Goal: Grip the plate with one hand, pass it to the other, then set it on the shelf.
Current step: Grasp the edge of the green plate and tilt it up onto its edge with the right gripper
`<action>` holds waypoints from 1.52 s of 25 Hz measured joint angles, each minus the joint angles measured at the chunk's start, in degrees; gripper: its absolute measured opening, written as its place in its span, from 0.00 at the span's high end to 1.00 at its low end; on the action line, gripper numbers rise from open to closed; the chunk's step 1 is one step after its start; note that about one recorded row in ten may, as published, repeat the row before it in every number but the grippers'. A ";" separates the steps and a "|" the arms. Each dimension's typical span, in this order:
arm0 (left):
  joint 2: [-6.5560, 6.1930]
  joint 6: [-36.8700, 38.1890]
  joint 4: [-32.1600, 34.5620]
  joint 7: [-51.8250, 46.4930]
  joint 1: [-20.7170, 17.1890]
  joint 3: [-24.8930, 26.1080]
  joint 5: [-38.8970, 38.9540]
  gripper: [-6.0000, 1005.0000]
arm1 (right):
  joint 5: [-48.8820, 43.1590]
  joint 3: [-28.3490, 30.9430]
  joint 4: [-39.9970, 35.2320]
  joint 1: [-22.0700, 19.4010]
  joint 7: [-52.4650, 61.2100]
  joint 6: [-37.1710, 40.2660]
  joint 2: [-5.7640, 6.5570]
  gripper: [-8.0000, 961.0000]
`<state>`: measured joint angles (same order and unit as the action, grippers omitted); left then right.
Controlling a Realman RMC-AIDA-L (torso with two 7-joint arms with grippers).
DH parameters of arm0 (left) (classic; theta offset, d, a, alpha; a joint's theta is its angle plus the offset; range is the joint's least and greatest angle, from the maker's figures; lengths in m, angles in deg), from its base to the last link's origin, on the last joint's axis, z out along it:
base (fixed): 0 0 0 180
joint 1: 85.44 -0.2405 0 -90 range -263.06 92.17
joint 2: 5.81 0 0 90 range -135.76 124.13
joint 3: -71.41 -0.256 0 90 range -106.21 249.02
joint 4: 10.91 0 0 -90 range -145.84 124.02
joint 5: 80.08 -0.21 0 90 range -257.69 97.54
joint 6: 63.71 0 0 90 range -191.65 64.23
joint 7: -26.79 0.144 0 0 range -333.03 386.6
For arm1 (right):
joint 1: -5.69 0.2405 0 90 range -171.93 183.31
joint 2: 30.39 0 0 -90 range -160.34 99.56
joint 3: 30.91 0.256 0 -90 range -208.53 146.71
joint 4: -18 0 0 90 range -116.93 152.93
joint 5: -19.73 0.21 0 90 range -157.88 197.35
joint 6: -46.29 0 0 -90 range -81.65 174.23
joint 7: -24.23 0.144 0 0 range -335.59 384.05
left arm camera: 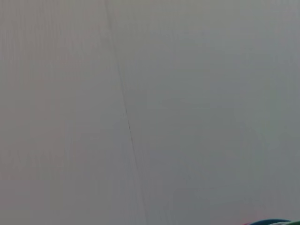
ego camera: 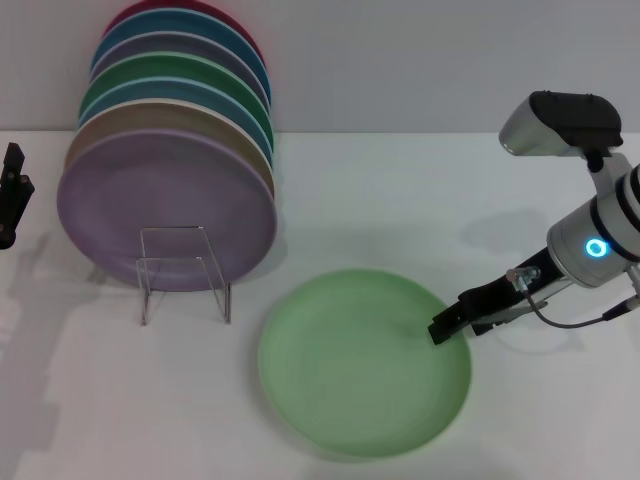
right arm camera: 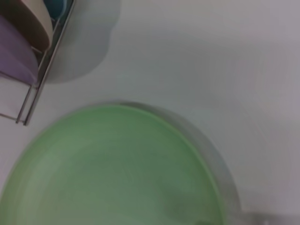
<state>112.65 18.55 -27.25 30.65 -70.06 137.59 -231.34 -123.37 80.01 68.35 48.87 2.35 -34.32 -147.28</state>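
Your pale mint-green plate (ego camera: 364, 362) lies flat on the white table (ego camera: 420, 190), in front of the robot and slightly toward its right side. Nothing sits on it. In the right wrist view the same plate (right arm camera: 112, 168) fills the lower part of the picture, its low raised rim curving across bare tabletop.

Just beside it, toward the robot's left, you have the metal wire shelf (ego camera: 185, 272), its U-shaped front bracket standing upright on the table. The shelf holds a row of plates (ego camera: 170, 150) standing on edge and leaning back: a lilac plate (ego camera: 165, 205) at the front, a tan one behind it, then green, blue and purple ones, with a dark red one at the back. The mint plate lies apart from the shelf, with a gap of table between them.

Your right gripper (ego camera: 440, 330), the slim black one on the arm with the glowing cyan ring, reaches in low from the right. Its tip lies at the plate's right rim, at or over the edge; the jaws are parted, not closed on the rim.

Your left gripper (ego camera: 12, 195) shows only as a black part at the far left edge, well apart from the plate, and its fingers' state cannot be told.
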 joint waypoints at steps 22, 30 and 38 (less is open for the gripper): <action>-0.06 -0.21 0.17 0.00 0.10 0.00 -0.15 0.19 | -0.33 -2.90 -2.08 1.85 1.40 0.28 -0.22 0.69; -0.09 -0.26 0.74 0.00 0.35 0.00 -0.18 0.19 | -0.34 -4.19 -1.72 1.97 1.89 0.41 -0.33 0.79; -0.04 -0.35 1.55 0.00 0.89 0.00 -0.04 0.19 | -0.33 -6.02 -1.62 2.20 1.90 0.75 -0.35 0.92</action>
<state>112.61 18.19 -25.69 30.65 -69.17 137.59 -231.38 -123.71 73.99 66.73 51.07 4.26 -33.56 -147.64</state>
